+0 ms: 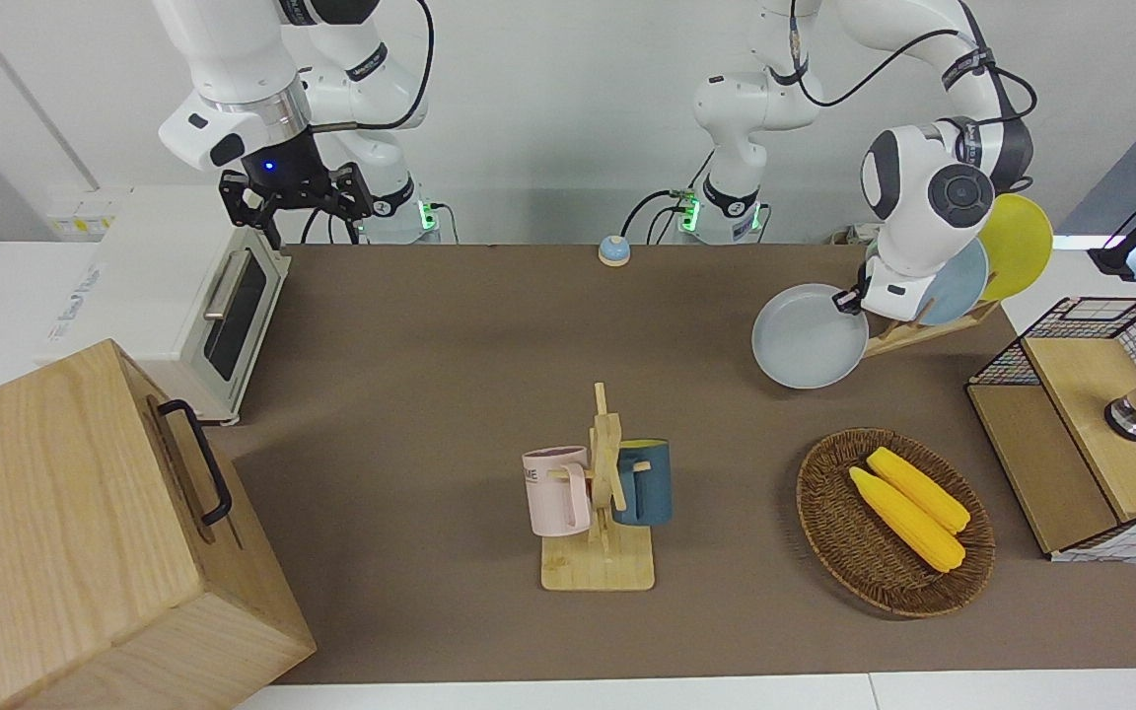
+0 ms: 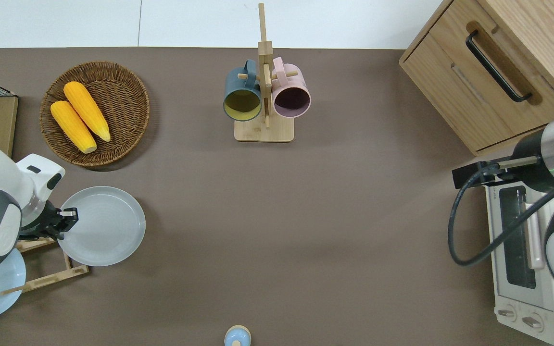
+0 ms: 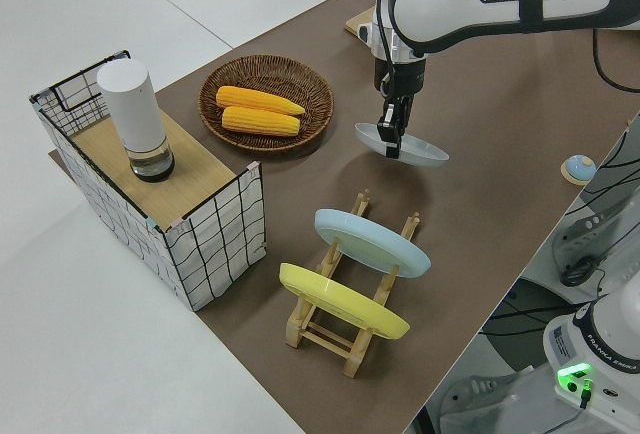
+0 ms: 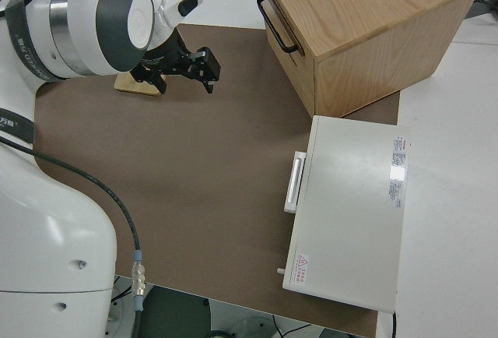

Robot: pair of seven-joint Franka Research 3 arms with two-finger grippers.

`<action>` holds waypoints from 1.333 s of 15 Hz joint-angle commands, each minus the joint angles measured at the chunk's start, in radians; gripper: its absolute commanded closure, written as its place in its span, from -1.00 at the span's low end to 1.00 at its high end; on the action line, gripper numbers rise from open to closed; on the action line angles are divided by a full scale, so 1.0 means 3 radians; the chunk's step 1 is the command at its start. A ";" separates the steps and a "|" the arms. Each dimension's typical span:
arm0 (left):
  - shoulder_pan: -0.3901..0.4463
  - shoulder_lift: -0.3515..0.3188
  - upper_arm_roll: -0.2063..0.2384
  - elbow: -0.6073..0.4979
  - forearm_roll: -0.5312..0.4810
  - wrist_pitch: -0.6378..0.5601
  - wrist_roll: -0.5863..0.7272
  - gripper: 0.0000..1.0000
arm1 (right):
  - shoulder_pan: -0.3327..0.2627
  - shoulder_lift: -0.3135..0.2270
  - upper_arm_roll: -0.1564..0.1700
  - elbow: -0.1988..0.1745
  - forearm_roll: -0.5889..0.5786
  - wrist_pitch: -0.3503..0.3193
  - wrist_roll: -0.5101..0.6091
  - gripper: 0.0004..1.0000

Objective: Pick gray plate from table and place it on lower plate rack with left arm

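Note:
The gray plate [image 1: 810, 337] [image 2: 101, 226] [image 3: 410, 146] hangs roughly level in the air, off the table [image 1: 450, 394]. My left gripper [image 1: 849, 299] [image 2: 68, 218] [image 3: 390, 139] is shut on the plate's rim at the edge facing the rack. In the overhead view the plate is over the table and overlaps the free end of the lower plate rack [image 1: 898, 335] [image 2: 48, 279] [image 3: 340, 339]. The rack holds a light blue plate [image 1: 953, 281] [image 3: 370, 244] and a yellow plate [image 1: 1017, 242] [image 3: 340, 304]. My right arm with its gripper [image 1: 297, 202] is parked.
A wicker basket [image 1: 824, 532] with two corn cobs lies farther from the robots than the rack. A wire crate [image 1: 1091, 424] stands at the left arm's end. A mug stand [image 1: 603, 493] stands mid-table. A wooden cabinet [image 1: 65, 532] and toaster oven [image 1: 174, 306] are at the right arm's end.

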 commanded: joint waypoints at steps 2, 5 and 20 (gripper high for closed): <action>-0.0087 0.0002 -0.0193 0.0256 0.0854 -0.0695 -0.0202 1.00 | -0.0062 -0.0009 0.0057 0.0030 -0.0005 -0.0047 0.0040 -0.97; -0.0092 0.0017 -0.0199 0.0257 0.1238 -0.0971 -0.0284 1.00 | -0.0062 -0.0009 0.0057 0.0030 -0.0005 -0.0047 0.0040 -0.97; -0.0138 0.0242 -0.0362 0.0078 0.1832 -0.1289 -0.0816 1.00 | -0.0062 -0.0009 0.0057 0.0030 -0.0005 -0.0047 0.0040 -0.97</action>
